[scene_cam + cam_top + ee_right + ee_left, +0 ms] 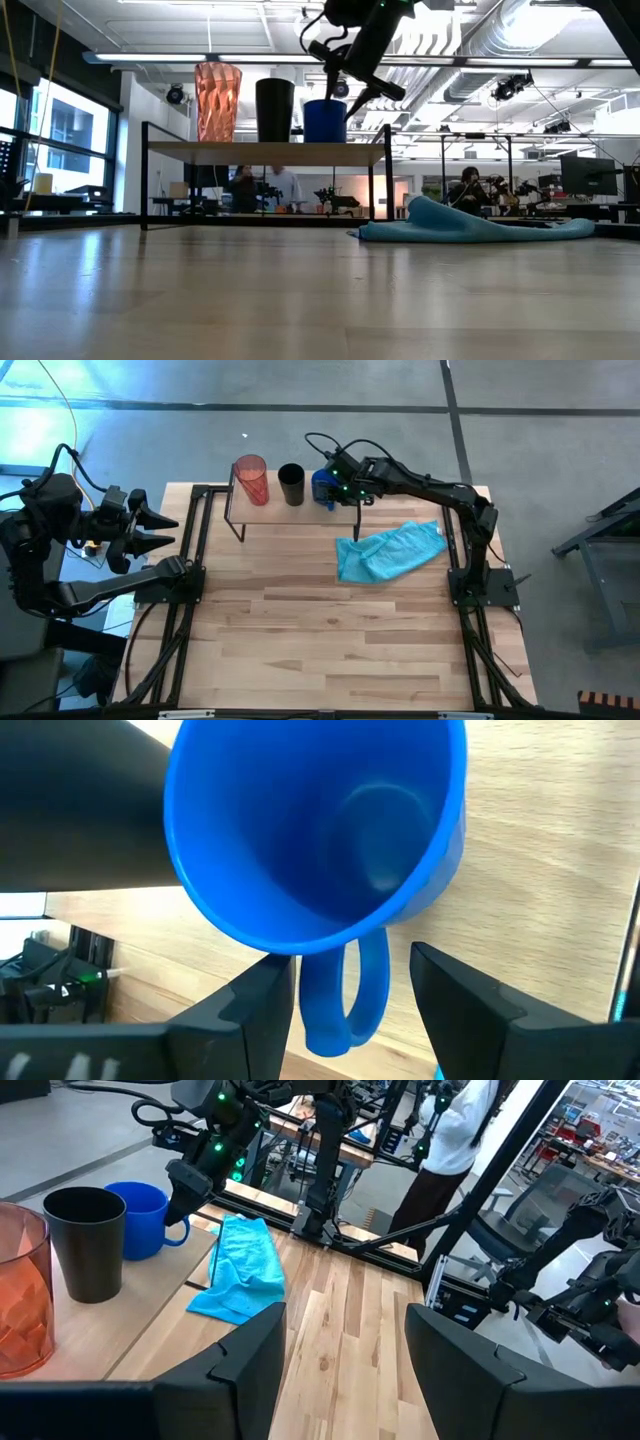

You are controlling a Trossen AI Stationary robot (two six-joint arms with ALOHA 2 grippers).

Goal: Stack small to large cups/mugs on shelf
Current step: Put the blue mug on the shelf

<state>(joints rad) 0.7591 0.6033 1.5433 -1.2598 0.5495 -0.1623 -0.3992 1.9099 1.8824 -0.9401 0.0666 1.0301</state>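
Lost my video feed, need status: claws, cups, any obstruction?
Right claw open over blue mug; left claw open, off the table's left edge. Three cups lined on shelf. Blue cloth nearby, clear.

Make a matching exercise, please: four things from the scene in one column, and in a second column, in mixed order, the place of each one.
Things:
1. orange-red tumbler
2. black cup
3. blue mug
4. light-blue cloth

Places:
A. in the middle of the row on the shelf
B. on the tabletop, beside the shelf
C. at the shelf end farthest from the right gripper
D. at the shelf end just below the open right gripper

Pairs: 1-C, 2-A, 3-D, 4-B
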